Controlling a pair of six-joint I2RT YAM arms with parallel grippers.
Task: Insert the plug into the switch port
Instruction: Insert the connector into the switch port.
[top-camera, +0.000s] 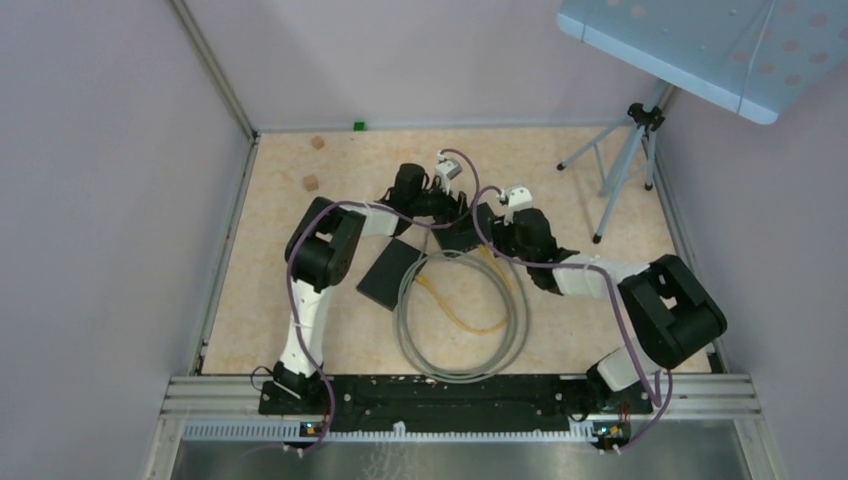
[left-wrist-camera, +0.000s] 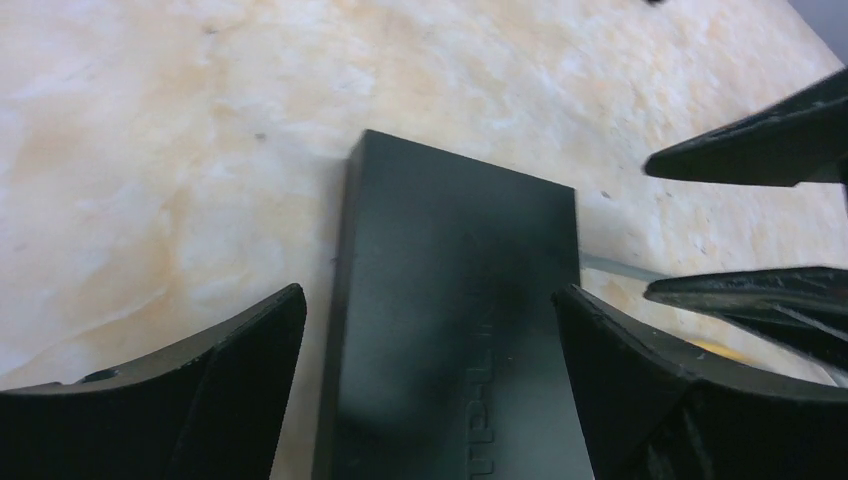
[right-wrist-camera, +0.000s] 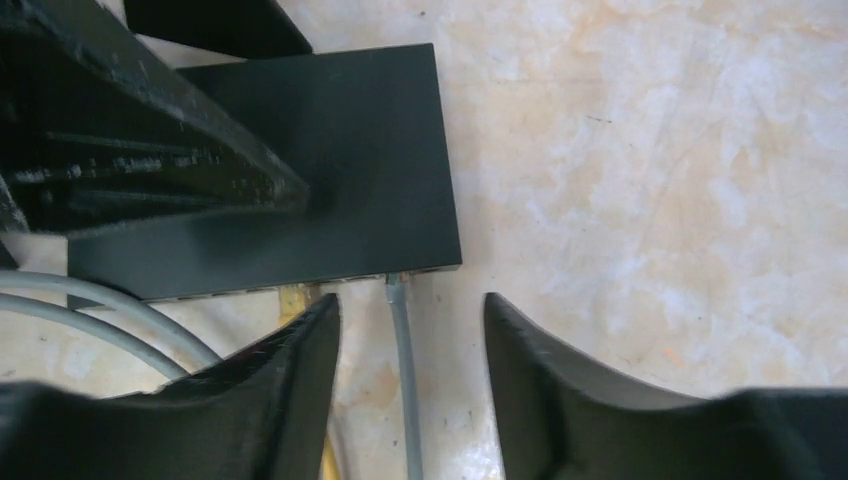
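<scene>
Both stand spread: left gripper (left-wrist-camera: 428, 300) astride the switch (left-wrist-camera: 450, 230), right gripper (right-wrist-camera: 410, 305) around the grey cable (right-wrist-camera: 403, 350); pulling away, we may snag it, unseating the plug (right-wrist-camera: 394, 281).

Tabletop (top-camera: 620, 300) beige, marbled stone look, evenly lit. Pale lilac left wall (top-camera: 100, 200), back wall (top-camera: 400, 50) and right wall (top-camera: 780, 250). Metal post (top-camera: 215, 70) rises from back left corner. Tripod (top-camera: 643, 118) at back right corner, light blue perforated panel (top-camera: 690, 40) above it. Two small wooden cubes (top-camera: 311, 183) near back left corner, green block (top-camera: 358, 126) at back edge. Aluminium rail (top-camera: 700, 390) along near edge.
</scene>
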